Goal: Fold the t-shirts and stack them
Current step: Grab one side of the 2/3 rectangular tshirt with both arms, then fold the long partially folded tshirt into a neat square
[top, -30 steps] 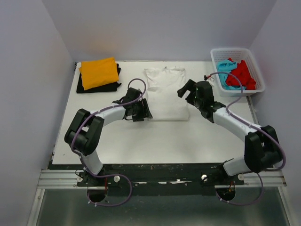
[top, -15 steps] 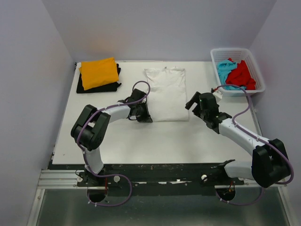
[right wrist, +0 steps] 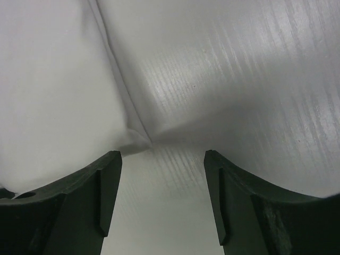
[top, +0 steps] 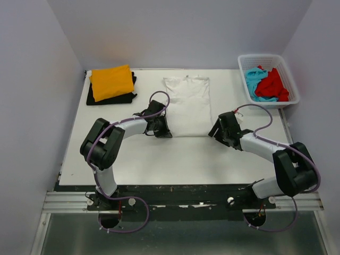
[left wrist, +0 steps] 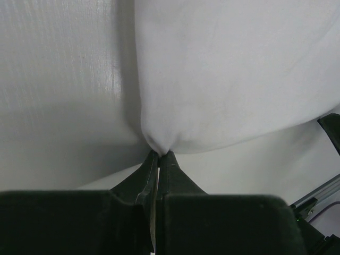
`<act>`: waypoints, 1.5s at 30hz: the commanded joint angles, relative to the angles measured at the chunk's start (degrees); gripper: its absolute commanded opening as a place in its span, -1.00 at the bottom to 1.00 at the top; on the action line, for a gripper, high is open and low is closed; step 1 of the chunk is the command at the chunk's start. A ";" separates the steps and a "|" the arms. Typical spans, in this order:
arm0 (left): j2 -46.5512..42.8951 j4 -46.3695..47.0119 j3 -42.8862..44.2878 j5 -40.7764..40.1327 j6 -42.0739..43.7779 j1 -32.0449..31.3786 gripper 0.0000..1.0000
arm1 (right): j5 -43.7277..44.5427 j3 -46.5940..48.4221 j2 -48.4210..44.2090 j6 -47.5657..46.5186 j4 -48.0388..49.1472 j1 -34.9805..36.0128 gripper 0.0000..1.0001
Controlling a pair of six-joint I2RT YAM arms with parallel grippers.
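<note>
A white plastic lattice basket (top: 265, 56) stands at the far right corner of the bench (top: 159, 159). It holds a crumpled red t-shirt (top: 275, 85) and a turquoise t-shirt (top: 255, 79) to the left of it, bunched so that their outlines cannot be made out. At the far left, a folded orange t-shirt (top: 111, 81) lies on a black t-shirt (top: 95, 98), which shows only along its near, left and right edges. The white t-shirt (top: 186, 106) lies folded flat in the middle of the bench. The left gripper (left wrist: 158, 155) is closed tight, pinching the shirt's near left corner into a small peak. How much cloth sits between its fingers is hidden. The right gripper (right wrist: 162, 156) is down at the near right corner with its fingers spread apart and holding nothing. The cloth's corner lies just ahead of its left finger, and whether they touch cannot be told.
</note>
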 commanded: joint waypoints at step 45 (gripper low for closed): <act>-59.11 -18.91 -28.63 -25.21 -19.37 -31.83 -1.00 | -27.77 -6.25 -47.10 -2.79 -28.39 9.63 -0.99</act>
